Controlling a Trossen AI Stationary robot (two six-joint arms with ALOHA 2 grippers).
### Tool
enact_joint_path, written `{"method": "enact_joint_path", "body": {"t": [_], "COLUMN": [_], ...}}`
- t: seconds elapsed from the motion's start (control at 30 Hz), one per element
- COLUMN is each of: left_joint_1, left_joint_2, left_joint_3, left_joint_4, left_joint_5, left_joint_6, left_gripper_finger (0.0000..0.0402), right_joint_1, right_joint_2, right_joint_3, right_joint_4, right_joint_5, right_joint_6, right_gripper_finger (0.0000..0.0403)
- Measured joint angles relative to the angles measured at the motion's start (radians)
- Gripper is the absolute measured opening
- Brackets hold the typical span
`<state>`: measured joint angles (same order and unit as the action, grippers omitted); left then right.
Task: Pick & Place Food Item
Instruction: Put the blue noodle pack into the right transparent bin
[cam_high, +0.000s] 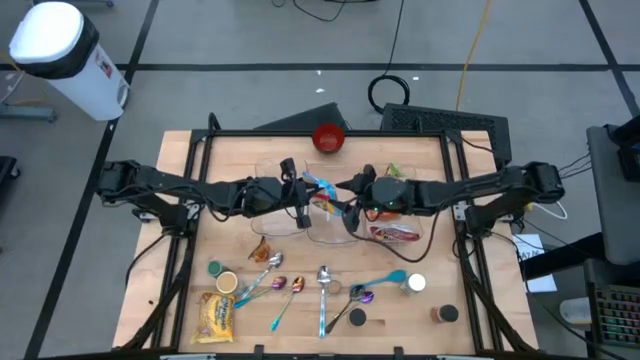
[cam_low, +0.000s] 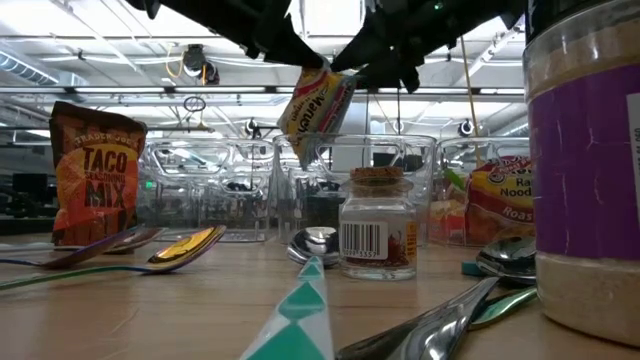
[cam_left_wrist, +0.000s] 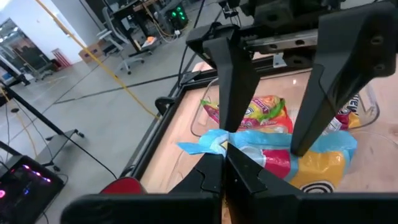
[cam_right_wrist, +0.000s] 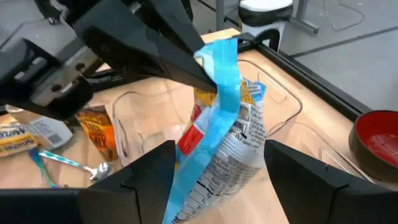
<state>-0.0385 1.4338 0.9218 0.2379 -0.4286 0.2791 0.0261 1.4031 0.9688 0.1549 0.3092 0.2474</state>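
Note:
A food packet (cam_high: 323, 191) with a blue top edge and yellow-and-white sides hangs above the clear plastic containers (cam_high: 300, 232) in the middle of the table. In the low view the packet (cam_low: 315, 108) hangs tilted over a clear container (cam_low: 400, 160). My left gripper (cam_high: 302, 198) comes from the table's left and is shut on the packet's top. My right gripper (cam_high: 349, 205) comes from the right and is open; its fingers (cam_right_wrist: 152, 168) stand on either side of the packet (cam_right_wrist: 231, 146). I cannot tell whether they touch it. My left gripper pinches the packet's blue top edge (cam_left_wrist: 214, 142) between its two fingers. The fingers come about level from the table's left. The packet hangs below and beyond them, tilted, clear of the table and the containers.
A red bowl (cam_high: 328, 138) stands at the far edge. A noodle packet (cam_high: 393, 232) lies in a clear container at the right. Spoons (cam_high: 324, 290), small jars (cam_low: 378, 225), a taco mix packet (cam_low: 95, 170) and a yellow packet (cam_high: 215, 316) lie toward the near edge.

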Motion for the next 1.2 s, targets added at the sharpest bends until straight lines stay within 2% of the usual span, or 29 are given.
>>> {"method": "enact_joint_path", "body": {"t": [0.2,0.33,0.47,0.63,0.77,1.0,1.2], "left_joint_1": [0.0,0.0,0.0,-0.001,-0.001,-0.024,-0.05], "left_joint_2": [0.0,0.0,0.0,0.0,0.0,-0.007,-0.027], "left_joint_3": [0.0,0.0,0.0,0.0,0.0,0.0,0.0], "left_joint_4": [-0.005,-0.005,-0.003,0.0,0.0,0.001,0.024], "left_joint_5": [0.0,0.024,0.039,0.04,0.042,0.022,-0.026], "left_joint_6": [-0.005,-0.016,-0.032,-0.04,-0.057,-0.052,-0.056], "left_gripper_finger": [0.001,0.0006,0.0014,0.0005,0.0023,0.0044,0.0096], "right_joint_1": [-0.002,-0.002,-0.003,-0.003,-0.003,0.002,0.018], "right_joint_2": [0.037,0.056,0.056,0.056,0.056,0.0,-0.145], "right_joint_3": [0.002,0.002,0.002,0.002,0.001,0.0,0.0], "right_joint_4": [0.047,0.062,0.062,0.064,0.065,0.012,-0.195], "right_joint_5": [0.007,0.007,0.008,0.007,0.005,0.002,0.004], "right_joint_6": [-0.014,-0.055,-0.084,-0.13,-0.184,-0.241,-0.241], "right_gripper_finger": [0.0225,0.0199,0.015,0.0065,0.001,0.0009,0.0007]}}
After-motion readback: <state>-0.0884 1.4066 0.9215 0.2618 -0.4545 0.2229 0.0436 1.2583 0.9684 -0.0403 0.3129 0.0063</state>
